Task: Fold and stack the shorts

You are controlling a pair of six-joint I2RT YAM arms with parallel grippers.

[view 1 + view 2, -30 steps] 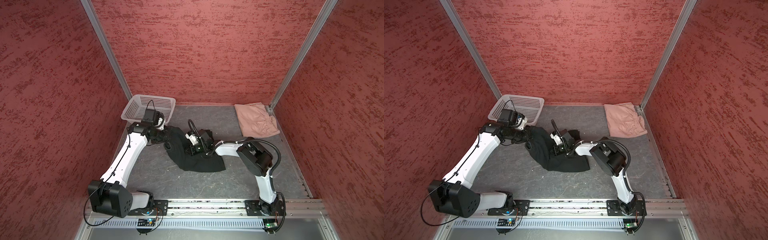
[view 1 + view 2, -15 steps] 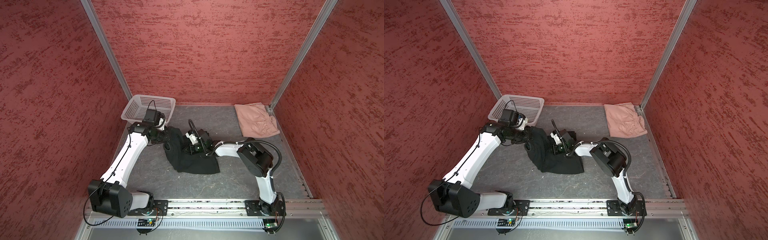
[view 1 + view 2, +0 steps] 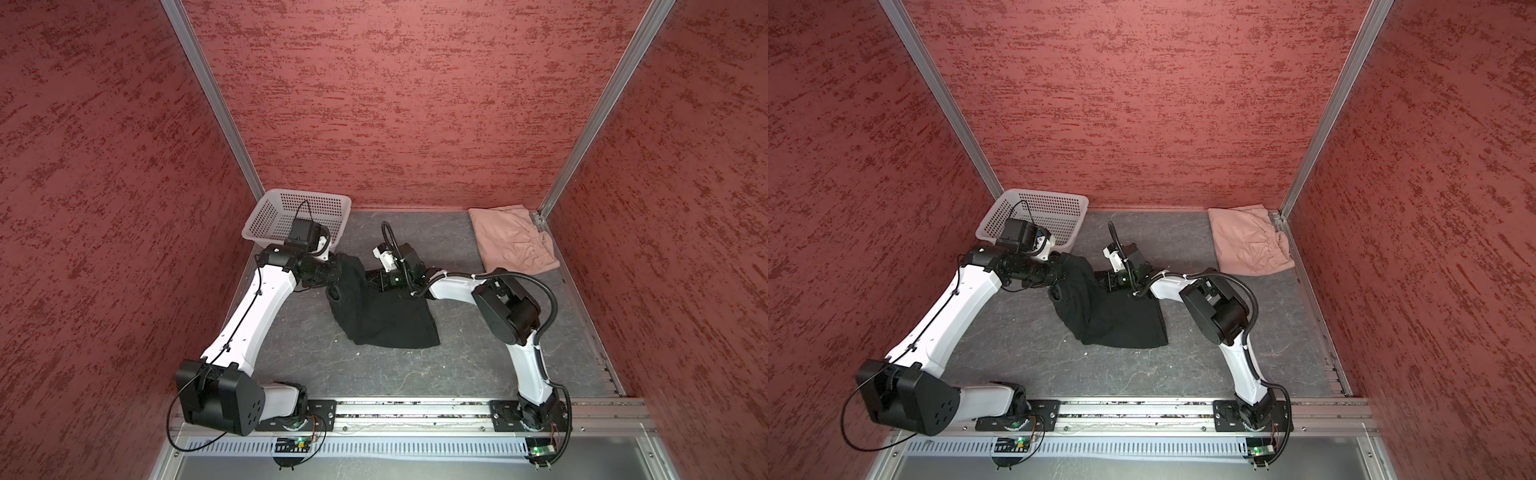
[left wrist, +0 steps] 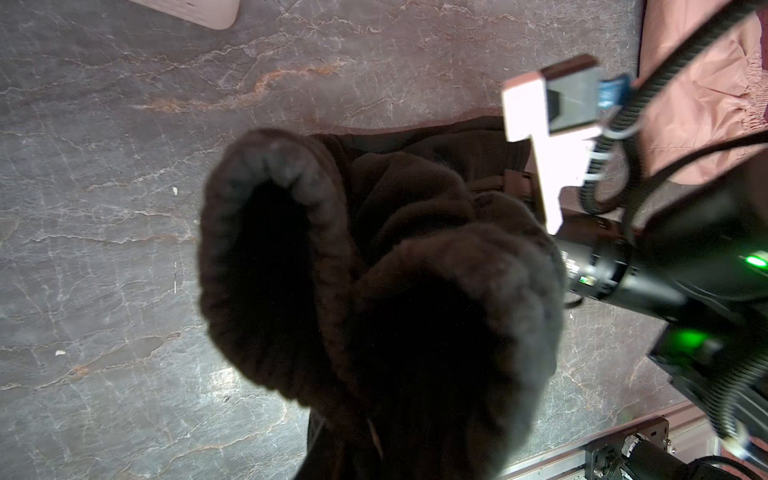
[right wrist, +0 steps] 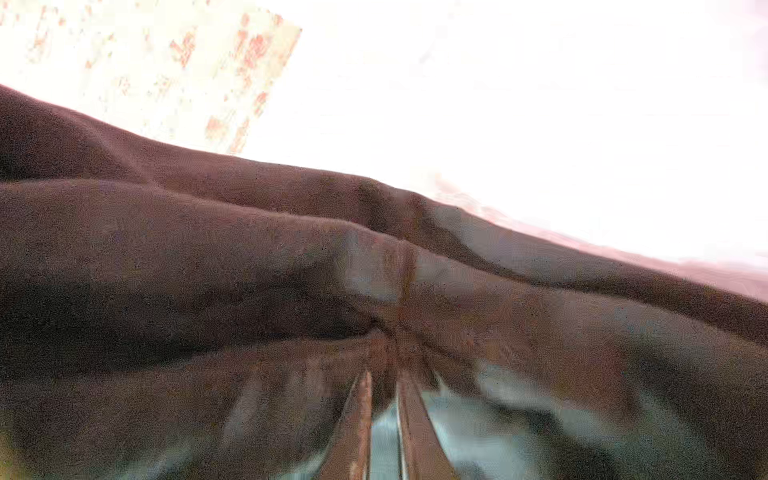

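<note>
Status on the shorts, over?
Left claw shut on black shorts, edge lifted. Right claw shut on same. Pink shorts in far right corner. Basket far left.

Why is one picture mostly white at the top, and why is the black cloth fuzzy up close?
Right wrist view: behind the black shorts is mostly white glare, and the cloth looks brownish and smeared. Left wrist view: the shorts bunch too near the lens, so they blur, while the floor is sharp. Both top views: evenly lit, clear.

Left arm point(image 3: 257, 316) and right arm point(image 3: 453, 288): white links, black joints. Ribbed black hose point(image 3: 554, 307) on the right; green base lights point(image 3: 539, 450).
</note>
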